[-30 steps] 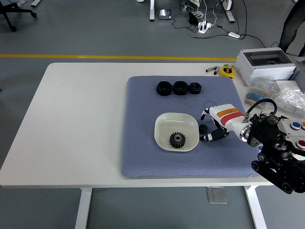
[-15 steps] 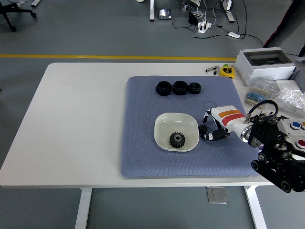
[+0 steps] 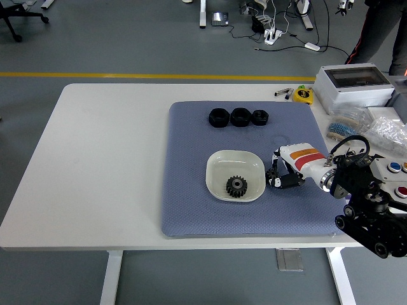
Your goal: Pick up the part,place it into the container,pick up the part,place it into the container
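Three black parts [image 3: 239,117] in row at mat [image 3: 191,210] far edge; one gear [image 3: 236,186] in bowl [image 3: 216,166]. Right hand [image 3: 284,172] curled on small gear just beside bowl.

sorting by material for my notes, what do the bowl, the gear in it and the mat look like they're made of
The cream rounded-square bowl looks like smooth glossy plastic or ceramic; it shows a soft sheen. The black toothed gear looks like dark matte metal or plastic, unclear which. The blue-grey mat looks like soft textured foam or fabric, given its dotted weave.
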Robot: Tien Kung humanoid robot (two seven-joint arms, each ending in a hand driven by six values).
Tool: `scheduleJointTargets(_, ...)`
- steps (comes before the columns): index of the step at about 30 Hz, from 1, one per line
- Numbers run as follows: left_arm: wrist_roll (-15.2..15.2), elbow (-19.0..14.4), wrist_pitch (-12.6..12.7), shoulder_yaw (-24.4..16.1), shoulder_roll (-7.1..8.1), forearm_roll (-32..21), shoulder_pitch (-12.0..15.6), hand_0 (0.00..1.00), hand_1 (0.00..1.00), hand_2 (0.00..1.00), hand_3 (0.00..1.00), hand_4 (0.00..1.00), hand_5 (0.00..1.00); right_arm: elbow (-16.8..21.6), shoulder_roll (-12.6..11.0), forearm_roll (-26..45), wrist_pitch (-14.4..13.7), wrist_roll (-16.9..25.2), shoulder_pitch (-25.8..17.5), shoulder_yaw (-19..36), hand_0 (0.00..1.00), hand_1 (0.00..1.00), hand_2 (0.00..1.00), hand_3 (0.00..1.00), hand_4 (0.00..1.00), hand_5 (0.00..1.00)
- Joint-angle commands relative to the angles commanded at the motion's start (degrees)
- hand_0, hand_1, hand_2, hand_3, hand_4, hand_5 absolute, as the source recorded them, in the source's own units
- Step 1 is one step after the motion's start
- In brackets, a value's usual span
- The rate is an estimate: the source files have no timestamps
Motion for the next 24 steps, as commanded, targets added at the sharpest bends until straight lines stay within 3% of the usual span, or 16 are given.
scheduleJointTargets(14,-0.1,0.0,-0.1,0.1,0.02,0.1,-0.1,0.689,0.688,0.747,0.624,0.642,0.640,0.1,-0.5,-0.7,-0.2,-0.2,0.0,0.6,0.002,0.002,0.082,0.228,0.786,0.565)
scheduleJointTargets(24,-0.1,0.0,-0.1,0.2,0.10,0.0,0.0,0.690,0.688,0.747,0.624,0.642,0.639,3.1,-2.4,-3.0,-0.6,-0.5,-0.2,4.4,0.002,0.002,0.083,0.224,0.787,0.566)
